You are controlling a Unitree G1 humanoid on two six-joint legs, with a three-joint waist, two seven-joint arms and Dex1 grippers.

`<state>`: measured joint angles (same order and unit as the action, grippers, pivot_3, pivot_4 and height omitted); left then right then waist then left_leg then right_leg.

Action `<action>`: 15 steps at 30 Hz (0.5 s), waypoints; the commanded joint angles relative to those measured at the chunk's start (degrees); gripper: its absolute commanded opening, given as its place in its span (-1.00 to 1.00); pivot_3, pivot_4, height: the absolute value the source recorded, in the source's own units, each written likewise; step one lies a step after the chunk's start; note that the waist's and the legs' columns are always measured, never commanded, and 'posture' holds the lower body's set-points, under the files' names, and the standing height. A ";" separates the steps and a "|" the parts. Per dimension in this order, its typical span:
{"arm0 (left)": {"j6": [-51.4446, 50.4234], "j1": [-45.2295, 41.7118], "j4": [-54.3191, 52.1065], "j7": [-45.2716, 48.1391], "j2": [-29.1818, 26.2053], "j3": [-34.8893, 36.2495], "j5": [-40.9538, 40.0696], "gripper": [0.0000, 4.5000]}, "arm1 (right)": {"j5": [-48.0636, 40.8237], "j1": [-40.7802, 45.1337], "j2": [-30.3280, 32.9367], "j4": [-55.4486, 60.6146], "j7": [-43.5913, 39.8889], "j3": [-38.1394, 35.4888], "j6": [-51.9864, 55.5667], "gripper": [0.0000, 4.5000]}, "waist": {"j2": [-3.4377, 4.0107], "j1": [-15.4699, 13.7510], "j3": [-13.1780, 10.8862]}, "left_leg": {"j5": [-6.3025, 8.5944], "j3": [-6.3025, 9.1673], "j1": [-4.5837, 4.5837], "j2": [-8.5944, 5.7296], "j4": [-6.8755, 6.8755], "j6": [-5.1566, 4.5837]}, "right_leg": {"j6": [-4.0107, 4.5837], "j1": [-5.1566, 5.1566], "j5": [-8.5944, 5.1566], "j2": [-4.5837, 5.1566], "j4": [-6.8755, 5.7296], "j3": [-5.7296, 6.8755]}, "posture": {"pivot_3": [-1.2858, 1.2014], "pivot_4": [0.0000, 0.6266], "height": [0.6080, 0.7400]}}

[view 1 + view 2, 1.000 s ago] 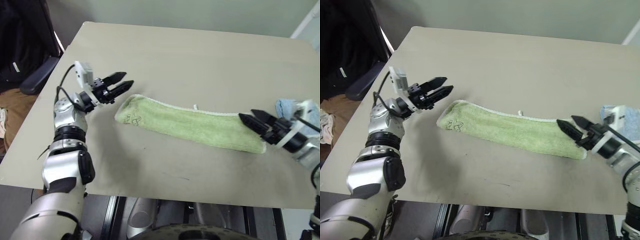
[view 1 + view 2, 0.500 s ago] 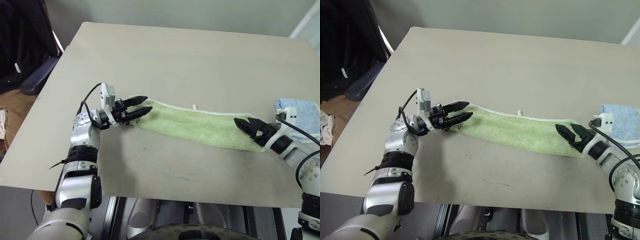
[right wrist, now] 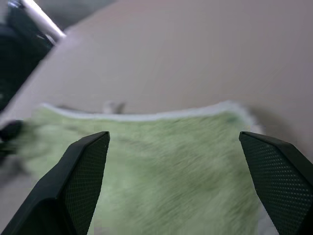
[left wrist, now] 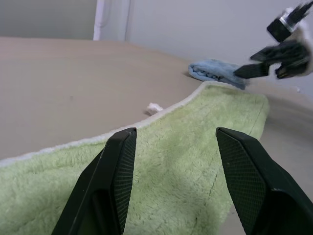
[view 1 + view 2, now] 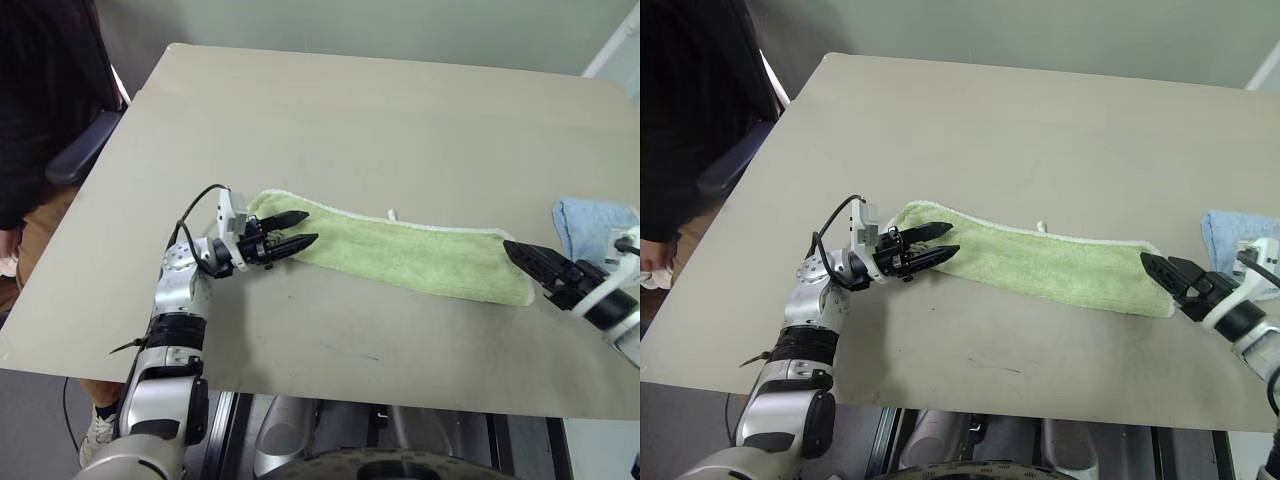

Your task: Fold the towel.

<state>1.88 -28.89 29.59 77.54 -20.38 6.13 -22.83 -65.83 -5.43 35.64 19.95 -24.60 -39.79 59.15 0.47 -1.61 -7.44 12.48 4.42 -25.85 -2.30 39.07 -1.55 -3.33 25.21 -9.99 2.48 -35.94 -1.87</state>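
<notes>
A long, narrow light green terry cloth towel [image 5: 395, 250] with white stitched edging lies flat across the middle of a beige table [image 5: 400, 120], already doubled lengthwise into a strip. A small white loop [image 5: 391, 213] pokes out from its far edge.

The left claw [image 5: 292, 229] lies low over the towel's left end, its two black fingers spread apart with green cloth under them and between them, not yet clenched. The right claw [image 5: 527, 256] sits just off the towel's right end, also released and spread wide, holding nothing. A smaller light blue towel [image 5: 590, 222] lies folded near the table's right edge, close behind the right claw.

Risks, as a judgement: the left claw may pinch only the top layer, so the strip opens instead of folding over. The right claw, being beside the end and not over it, could shove the cloth or snag the blue towel.

The left wrist view shows the pile running between the fingers [image 4: 115, 181] and the opposite claw beyond. The head views show the whole strip and a person seated at the table's left side.
</notes>
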 commanded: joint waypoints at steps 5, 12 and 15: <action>4.03 1.12 -7.98 2.10 0.11 -4.11 0.30 0.25 | -23.59 -9.95 3.62 5.68 10.09 -7.75 3.99 0.99 | 0.00 -0.03 0.00 | 0.09 0.02 0.01 0.02 -0.05 -0.07 | -0.10 0.00 -0.10 -0.03 0.00 -0.03 | 0.03 -0.52 0.89; -9.17 0.80 -18.23 1.66 -5.46 -7.42 -1.45 0.25 | -39.80 -23.58 7.41 9.71 17.53 -6.31 0.74 0.99 | -0.02 0.09 0.00 | 0.69 0.02 0.01 0.01 -0.05 0.28 | -0.20 -0.02 -0.17 -0.04 0.03 -0.03 | 0.03 -0.52 0.89; -11.76 -0.20 -19.69 3.54 -7.98 -9.26 -1.29 0.53 | -41.12 -25.40 7.96 10.25 19.05 -5.62 -1.63 1.00 | -0.03 0.18 0.01 | 0.75 0.02 0.02 0.02 -0.03 0.20 | -0.19 -0.03 -0.18 -0.03 0.04 -0.03 | 0.03 -0.52 0.89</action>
<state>-8.77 -28.11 12.29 79.98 -27.72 -2.59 -23.36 -104.60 -30.67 42.99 28.51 -6.40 -45.12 59.33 0.44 -1.42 -7.43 13.25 4.44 -25.83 -2.28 39.05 -1.37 -3.52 25.18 -10.16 2.46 -35.90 -1.91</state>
